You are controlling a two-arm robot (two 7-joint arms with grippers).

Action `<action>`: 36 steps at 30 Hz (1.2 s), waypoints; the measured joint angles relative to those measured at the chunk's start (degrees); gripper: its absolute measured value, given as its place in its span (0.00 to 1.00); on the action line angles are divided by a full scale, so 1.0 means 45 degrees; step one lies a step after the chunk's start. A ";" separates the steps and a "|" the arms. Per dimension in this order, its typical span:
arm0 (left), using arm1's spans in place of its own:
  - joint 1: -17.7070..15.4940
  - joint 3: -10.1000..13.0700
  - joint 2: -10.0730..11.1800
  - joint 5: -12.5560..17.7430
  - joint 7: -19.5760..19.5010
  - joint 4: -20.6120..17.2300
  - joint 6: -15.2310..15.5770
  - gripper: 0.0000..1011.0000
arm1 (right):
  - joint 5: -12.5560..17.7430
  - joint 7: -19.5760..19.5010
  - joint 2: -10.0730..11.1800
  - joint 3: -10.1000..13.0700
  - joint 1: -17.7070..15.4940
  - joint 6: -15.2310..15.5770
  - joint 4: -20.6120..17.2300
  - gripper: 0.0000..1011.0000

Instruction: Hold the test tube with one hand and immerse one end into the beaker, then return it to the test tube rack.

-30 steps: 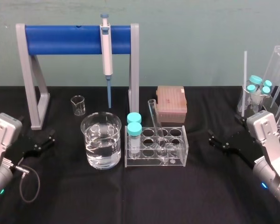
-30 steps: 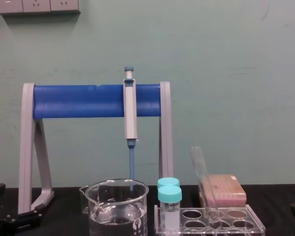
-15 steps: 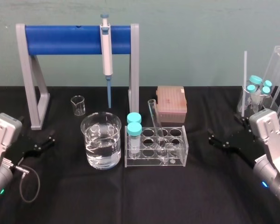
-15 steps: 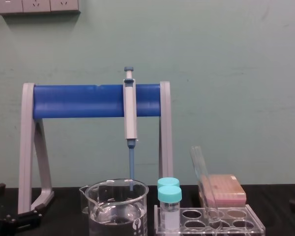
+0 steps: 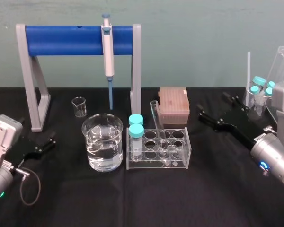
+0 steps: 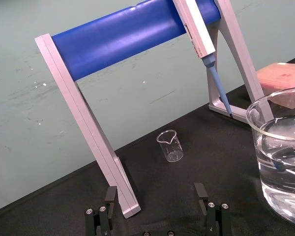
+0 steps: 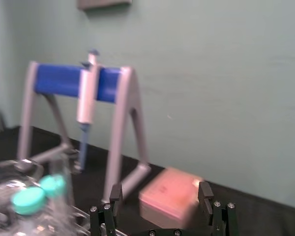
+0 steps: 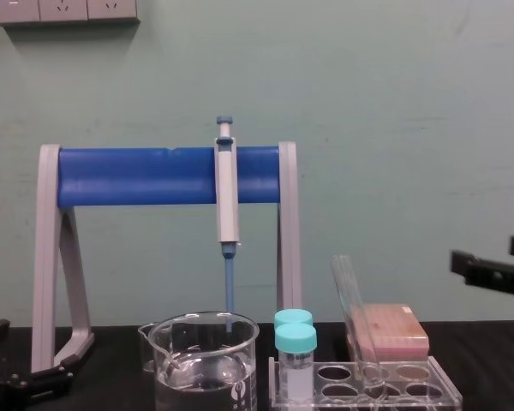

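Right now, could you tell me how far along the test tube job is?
Nothing looks done yet: the test tube leans in the test tube rack, with the beaker beside it. In hand: the right gripper, open, hovers raised to the rack's right; the left gripper sits open at the table's left. Gripping, dipping and returning remain.

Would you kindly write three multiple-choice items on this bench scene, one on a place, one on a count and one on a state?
1. For the robot, the test tube rack sits on which side of the beaker? A) left B) right C) behind
2. How many teal-capped tubes stand in the rack? A) one B) two C) four
3. The right gripper is: A) open, empty B) shut, empty C) shut on glassware

B: rack lies rightward. B: two teal caps. A: fingers spread in air right of the rack, the test tube leaning in it; left gripper parked far left.
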 joint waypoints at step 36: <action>0.0001 0.0000 0.0000 0.0000 0.0000 0.0000 0.0000 0.99 | -0.0888 0.3534 -0.1221 -0.1152 0.1584 0.0828 0.1359 0.99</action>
